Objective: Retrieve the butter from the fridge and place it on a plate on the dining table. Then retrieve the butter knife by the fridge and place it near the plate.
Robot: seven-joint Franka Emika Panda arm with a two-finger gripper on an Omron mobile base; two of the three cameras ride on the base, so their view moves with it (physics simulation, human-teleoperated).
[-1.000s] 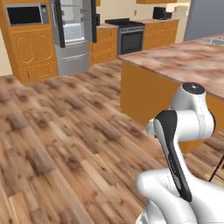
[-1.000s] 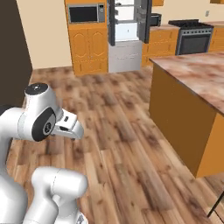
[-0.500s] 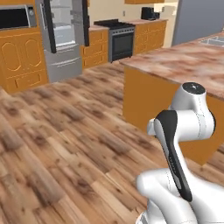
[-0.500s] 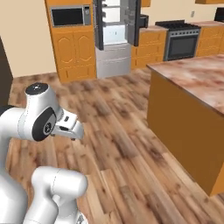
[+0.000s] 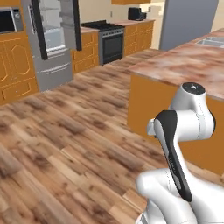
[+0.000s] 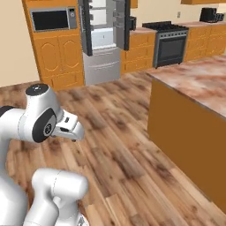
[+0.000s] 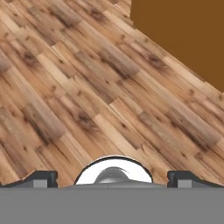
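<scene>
You had the gripper [image 7: 112, 177] spread wide with nothing between its tips, pointing down at bare wooden floor [image 7: 78, 87], with an orange cabinet side [image 7: 183, 35] in the upper right of the hand view.

The fridge [image 6: 105, 42] stood at the top of the right base view, left of centre, and in the upper left of the left base view, with both upper doors swung open and pale shelves showing inside. It was well apart from the arm, across open floor. You could not pick out the butter on those shelves; at that range it was too small to tell. The knife, the plate and the dining table could not be made out either. A marbled counter [image 5: 183, 65] on orange cabinets ran along the right of both base views, with a dark stove [image 6: 170, 42] behind it and a microwave [image 6: 50, 20] left of the fridge.

Judging from the task, the butter was probably light and soft, likely slick at the surface and easily dented. You would have done best to take it across its narrow width near the middle of its length, closing gently. The knife was likely thin, stiff and low-lying; a grip across its handle would suit it. None of the task was done yet; closing on the fridge came first.
</scene>
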